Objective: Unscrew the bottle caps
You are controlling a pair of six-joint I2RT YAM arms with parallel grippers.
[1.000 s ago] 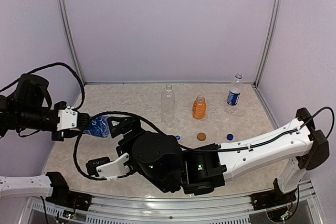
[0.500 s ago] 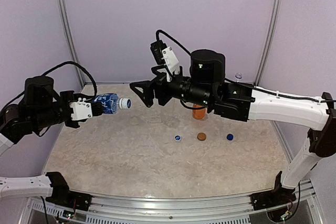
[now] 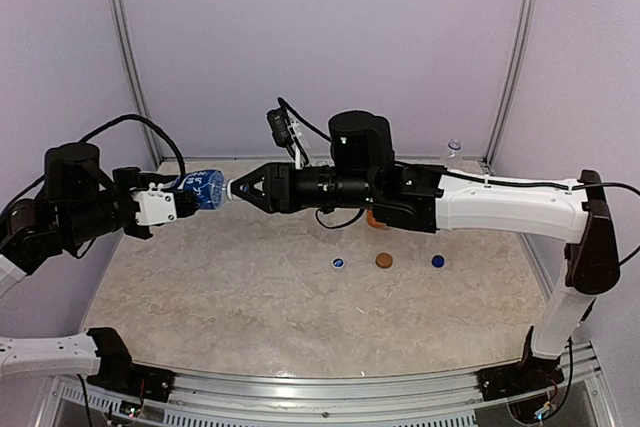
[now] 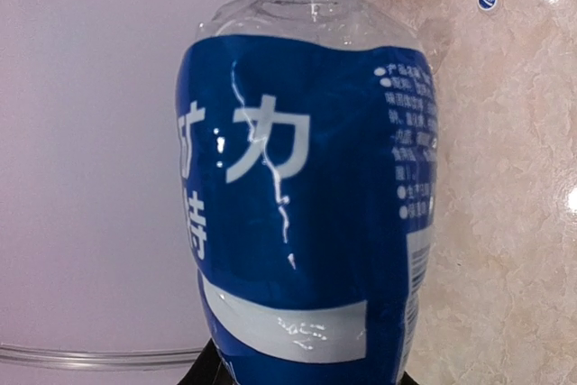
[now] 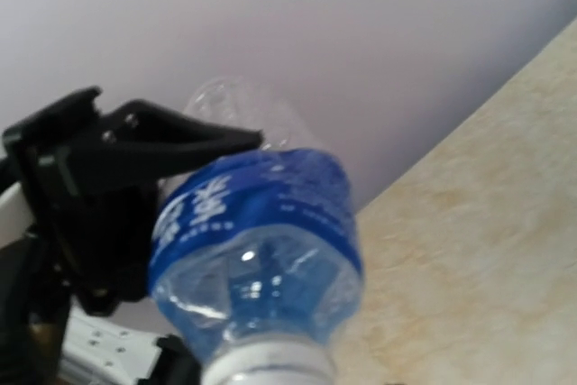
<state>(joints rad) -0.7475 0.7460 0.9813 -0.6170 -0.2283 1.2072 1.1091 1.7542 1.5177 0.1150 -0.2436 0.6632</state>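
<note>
Found the bottle cap (image 5: 268, 369) on its blue-labelled bottle (image 3: 203, 188), held level over the tabletop's (image 3: 250, 307) left rear corner, left gripper (image 3: 178, 197) clamped on the base. Saw the right gripper (image 3: 238, 190), gaping a moment earlier, with jaws drawn in around that cap; judged twisting next. Made out its whitish rim from the right wrist only, label and neck from the left.

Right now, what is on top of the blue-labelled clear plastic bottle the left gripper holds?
A whitish round plastic cap, the right gripper closed on it; the thread underneath is covered.
</note>
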